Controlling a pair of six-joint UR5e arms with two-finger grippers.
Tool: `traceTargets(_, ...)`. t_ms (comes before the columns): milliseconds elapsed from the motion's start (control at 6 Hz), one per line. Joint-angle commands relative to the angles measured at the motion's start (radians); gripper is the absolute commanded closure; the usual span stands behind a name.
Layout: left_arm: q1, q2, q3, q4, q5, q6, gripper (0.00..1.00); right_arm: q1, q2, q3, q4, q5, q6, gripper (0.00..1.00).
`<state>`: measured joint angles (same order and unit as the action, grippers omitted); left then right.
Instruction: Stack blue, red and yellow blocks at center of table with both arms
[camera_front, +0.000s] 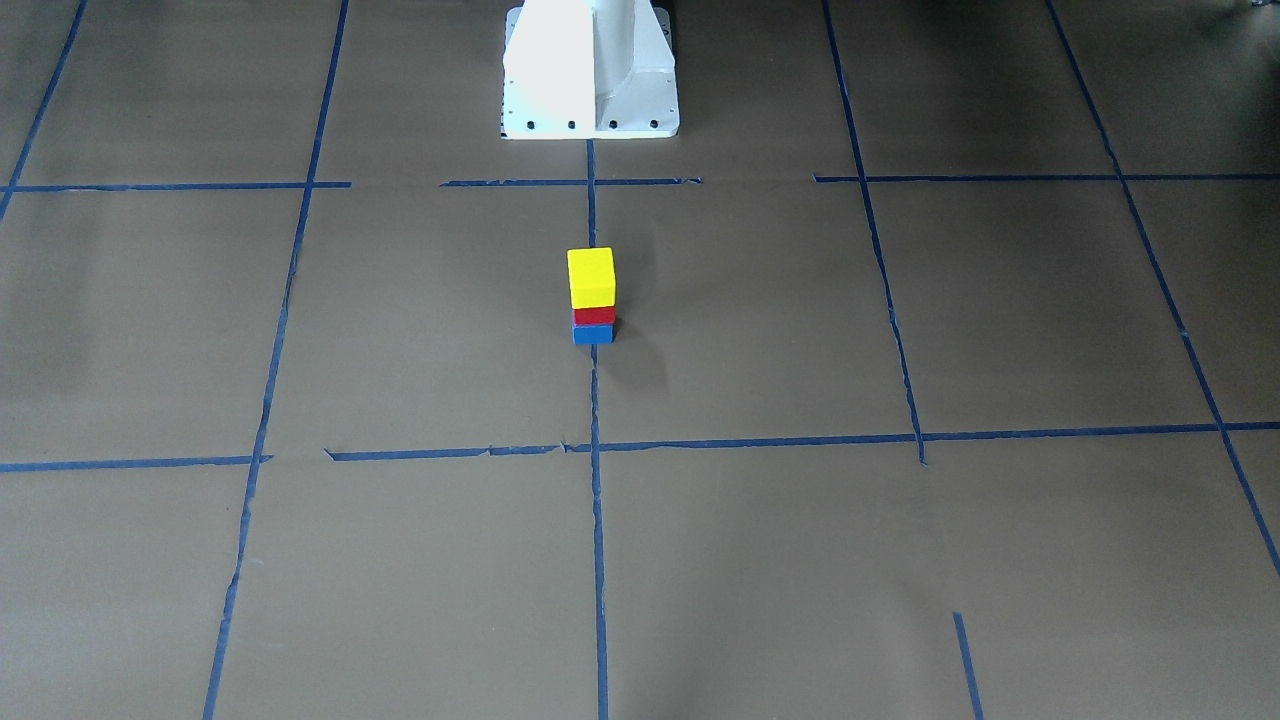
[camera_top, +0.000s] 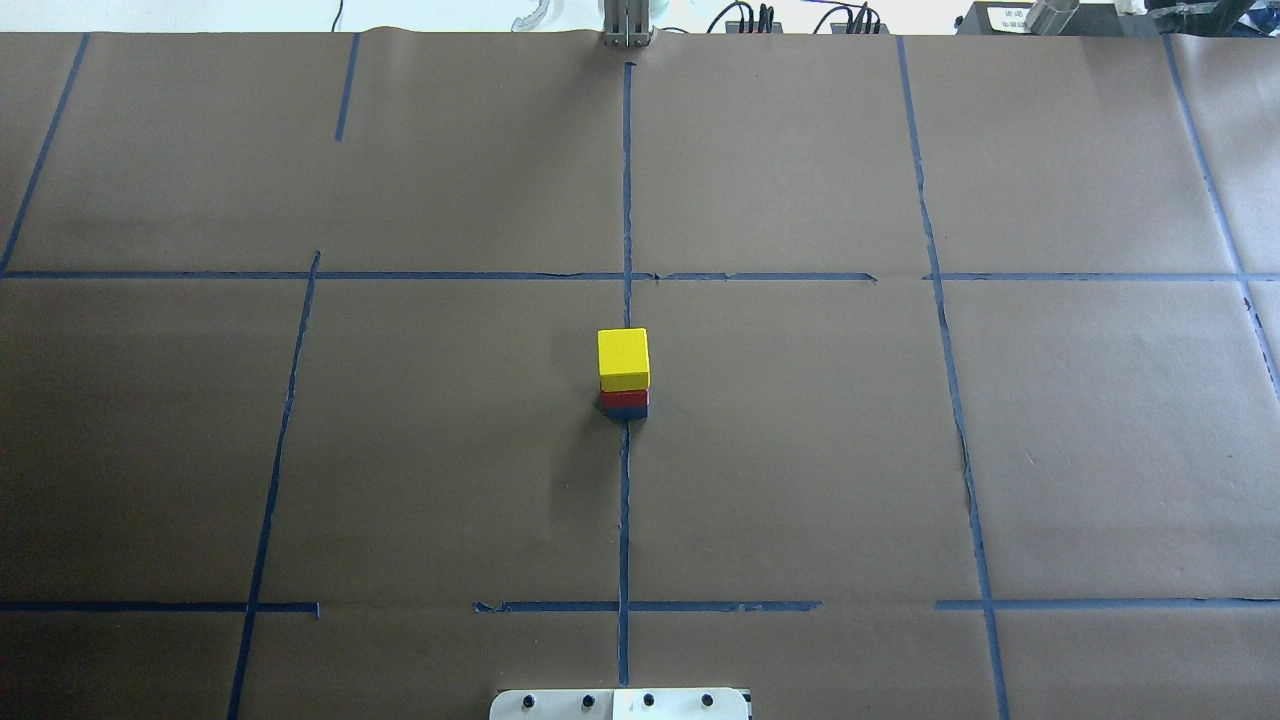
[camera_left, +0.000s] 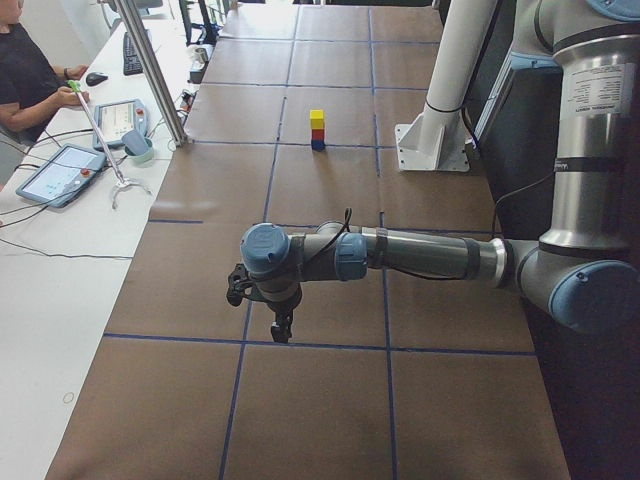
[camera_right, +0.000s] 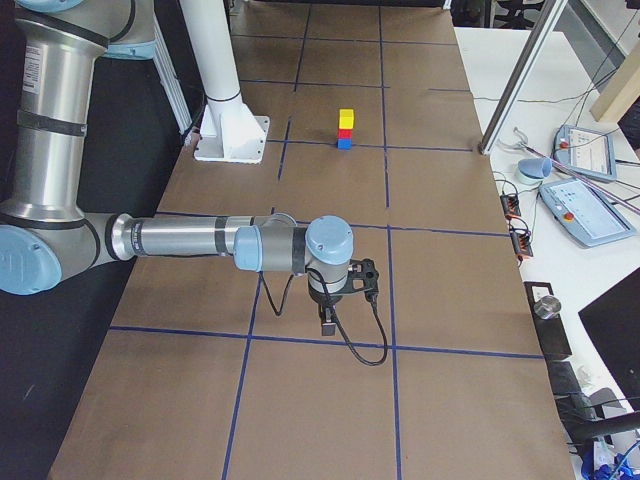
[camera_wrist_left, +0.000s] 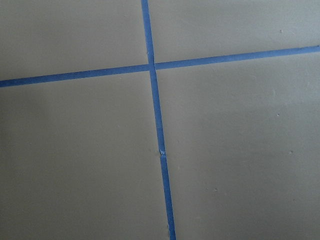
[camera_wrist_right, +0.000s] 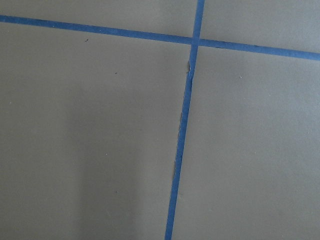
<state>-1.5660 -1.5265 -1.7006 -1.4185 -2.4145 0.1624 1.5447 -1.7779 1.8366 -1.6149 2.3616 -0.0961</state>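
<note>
Blocks form a finished three-high stack at the middle of the counter, sitting on the long centre strip of the blue tape grid. The blue block is at the bottom, the red block lies on it, and the yellow block tops it, all roughly square to one another. Nothing touches the stack, so the stacking itself looks complete and I judge that no step is left beyond parking the arms. The left arm reaches out well above its end of the counter, well apart from the stack, and the right arm does the same at the opposite end. The left end effector and the right end effector both point down at bare paper. Whether either is spread or pressed together I cannot tell, since the wrist cameras show only tape. The white pedestal stands behind the stack, near but not touching it. A person sits at a side desk with a tablet, clear of the work, and nothing blocks the stack.
</note>
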Motion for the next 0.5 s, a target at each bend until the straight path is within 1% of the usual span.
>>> traceTargets(0, 0.003, -0.001, 0.034, -0.016, 0.005, -0.004, 0.0, 0.0, -0.001, 0.001, 0.001, 0.001, -0.004, 0.0)
traceTargets(167, 0.004, 0.003, 0.045, -0.055, 0.008, -0.006, 0.0, 0.0, -0.008, 0.003, 0.001, 0.001, -0.002, 0.0)
traceTargets(333, 0.004, -0.009, 0.033, -0.051, 0.014, -0.003, 0.0, 0.0, -0.008, 0.0, 0.001, 0.001, -0.001, 0.0)
